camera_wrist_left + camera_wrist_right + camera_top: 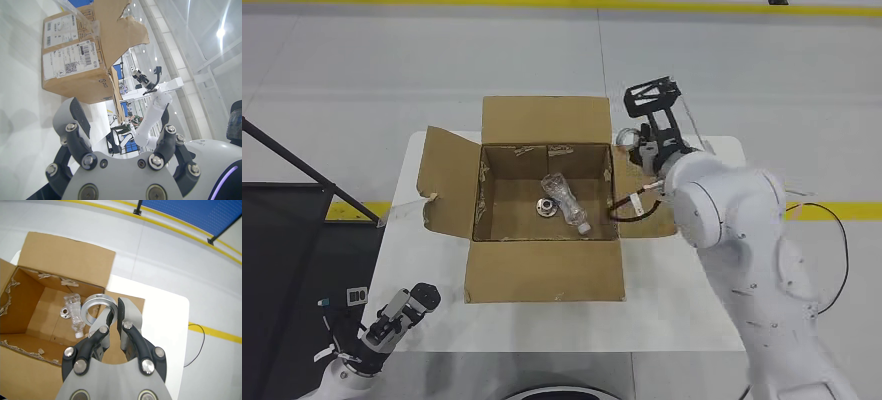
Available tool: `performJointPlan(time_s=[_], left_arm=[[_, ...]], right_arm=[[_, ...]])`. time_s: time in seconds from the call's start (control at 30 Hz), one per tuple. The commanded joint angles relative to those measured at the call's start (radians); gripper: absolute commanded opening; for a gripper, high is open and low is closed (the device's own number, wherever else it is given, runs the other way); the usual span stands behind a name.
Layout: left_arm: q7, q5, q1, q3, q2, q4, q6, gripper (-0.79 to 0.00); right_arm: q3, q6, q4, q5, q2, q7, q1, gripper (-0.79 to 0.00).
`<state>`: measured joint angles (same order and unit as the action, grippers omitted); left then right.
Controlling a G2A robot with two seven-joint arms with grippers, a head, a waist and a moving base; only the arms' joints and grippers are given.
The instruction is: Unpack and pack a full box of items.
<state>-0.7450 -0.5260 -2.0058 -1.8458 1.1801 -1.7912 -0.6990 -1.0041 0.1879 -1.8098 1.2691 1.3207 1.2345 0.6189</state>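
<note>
An open cardboard box [542, 270] stands mid-table with its flaps spread. Inside lie a clear plastic bottle [566, 201] and a small metal flange [543, 208]; the right wrist view shows the bottle [74, 313] and flange [64, 312] too. My right gripper [114, 311] is shut on a silver metal ring [98, 309], held above the box's right flap near its far corner; from above the ring [628, 139] sits by the box's right edge. My left gripper [121, 115] stands open and empty, low near the table's front left corner, facing the box [75, 62].
The white table [682, 300] has bare surface right of and in front of the box. The torn left flap [447, 180] juts out over the table. A black-topped surface [287, 260] lies left of the table, and a cable [832, 225] trails to the right.
</note>
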Motion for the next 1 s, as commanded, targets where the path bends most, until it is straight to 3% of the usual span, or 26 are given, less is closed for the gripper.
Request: performJointPlan(time_s=[0.0, 0.37, 0.7, 0.8, 0.97], left_arm=[[0.000, 0.000, 0.000, 0.000, 0.000, 0.000, 0.000, 0.000], [0.000, 0.000, 0.000, 0.000, 0.000, 0.000, 0.000, 0.000], [0.000, 0.000, 0.000, 0.000, 0.000, 0.000, 0.000, 0.000], [0.000, 0.000, 0.000, 0.000, 0.000, 0.000, 0.000, 0.000], [0.000, 0.000, 0.000, 0.000, 0.000, 0.000, 0.000, 0.000]], right_arm=[[0.107, -0.008, 0.079, -0.024, 0.024, -0.019, -0.059, -0.785], [0.512, -0.062, 0.534, -0.166, 0.204, -0.092, -0.267, -0.785], [0.657, -0.128, 0.823, -0.243, 0.368, -0.119, -0.344, -0.785], [0.668, -0.147, 0.892, -0.261, 0.405, -0.129, -0.357, -0.659], [0.675, -0.181, 0.989, -0.283, 0.454, -0.147, -0.370, -0.570]])
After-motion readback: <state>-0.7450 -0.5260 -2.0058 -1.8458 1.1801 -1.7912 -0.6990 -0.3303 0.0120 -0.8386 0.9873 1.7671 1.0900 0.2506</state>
